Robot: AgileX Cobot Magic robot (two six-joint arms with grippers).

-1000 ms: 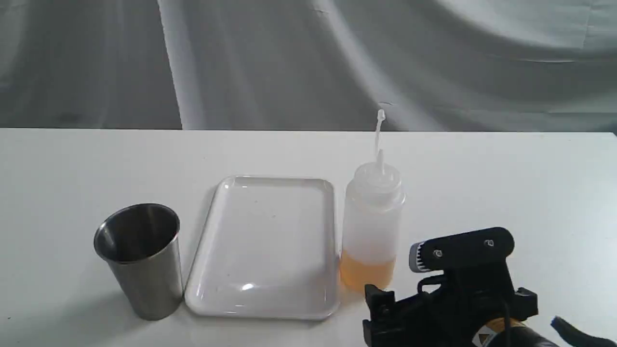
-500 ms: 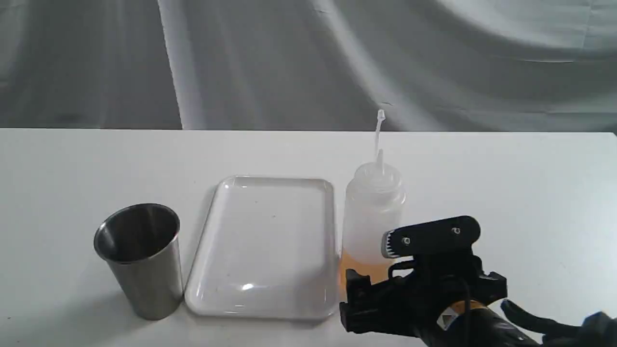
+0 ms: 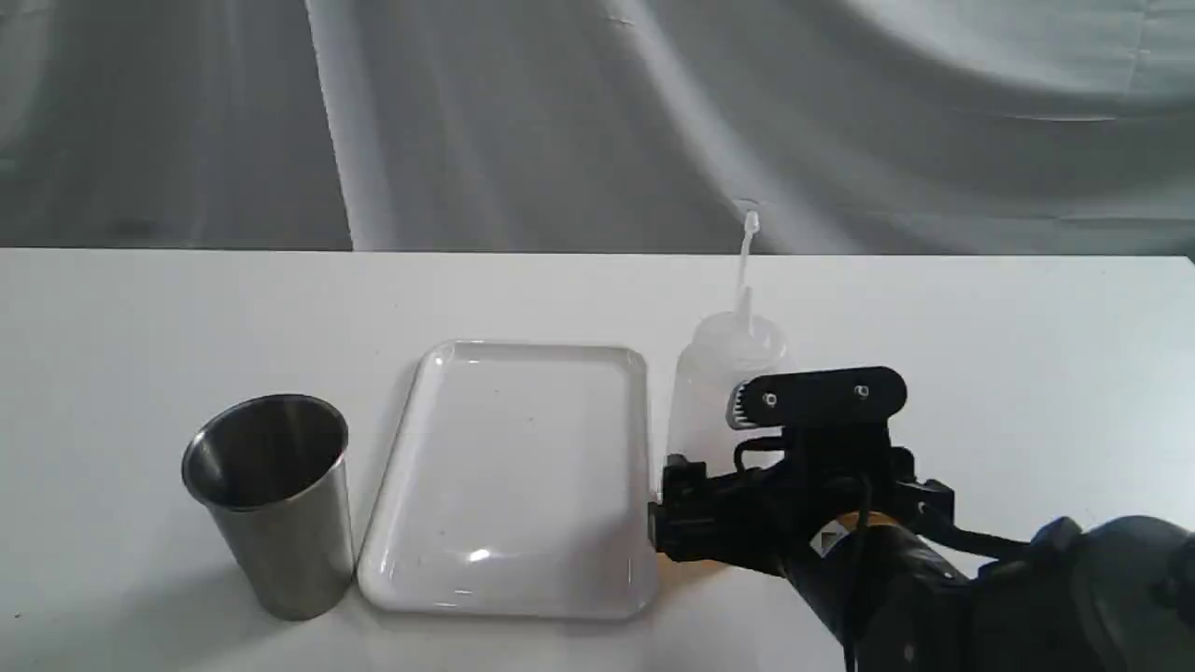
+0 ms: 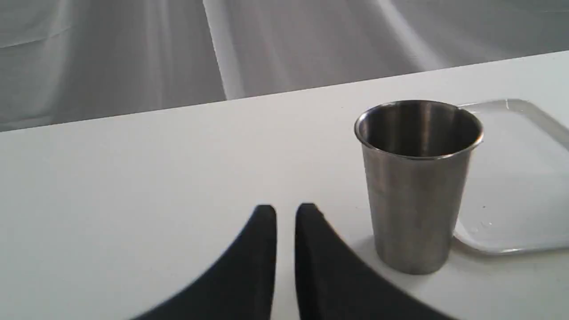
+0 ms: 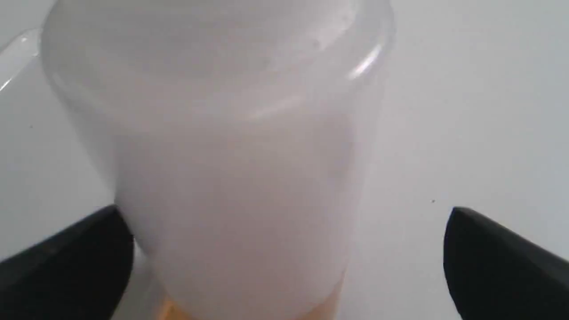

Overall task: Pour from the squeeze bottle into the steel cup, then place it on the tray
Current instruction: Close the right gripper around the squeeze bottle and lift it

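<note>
Approach to the squeeze bottle is, as we judge, the step in hand, since nothing is poured and nothing is gripped. In the exterior view it stands upright on the desk, right of the middle and toward the edge closest to that camera, just beside the tray. The steel cup waits on the tray's other side, toward the left edge. The right gripper is spread wide at the bottle's lower body. In the left wrist view, the left gripper holds nothing, its fingers drawn almost together with only a thin slit. The steel cup stands near them, just beside the tray. In the right wrist view, the squeeze bottle sits between the spread fingers but off-centre. One finger is at its wall, and we cannot tell if it touches; the other is well apart. The next move calls, we think, for centring a little and then closing gently, because the soft wall could squirt liquid.
</note>
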